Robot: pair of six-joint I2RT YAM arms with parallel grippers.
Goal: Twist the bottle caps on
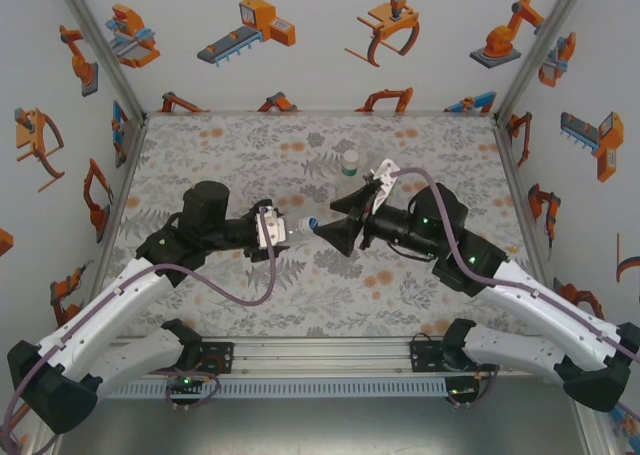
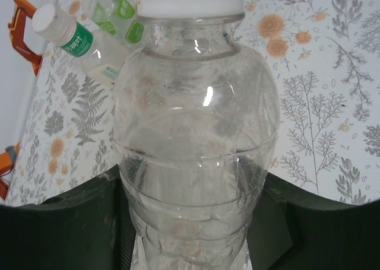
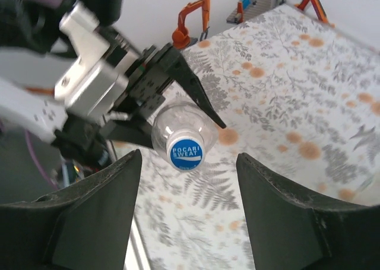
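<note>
Left end effector clamps bottle level, presenting it. Cap sits between open right end effector fingers, untouched, likely between twists.

Floral-patterned tabletop, white walls with orange robot pictures, metal rail in front

Bottles: three counted: clear bottle, white-capped bottle, third bottle.
Caps: two counted: blue cap, white cap.
Tools: two counted: left tool, right tool.
Arms: two counted: left arm, right arm.
</note>
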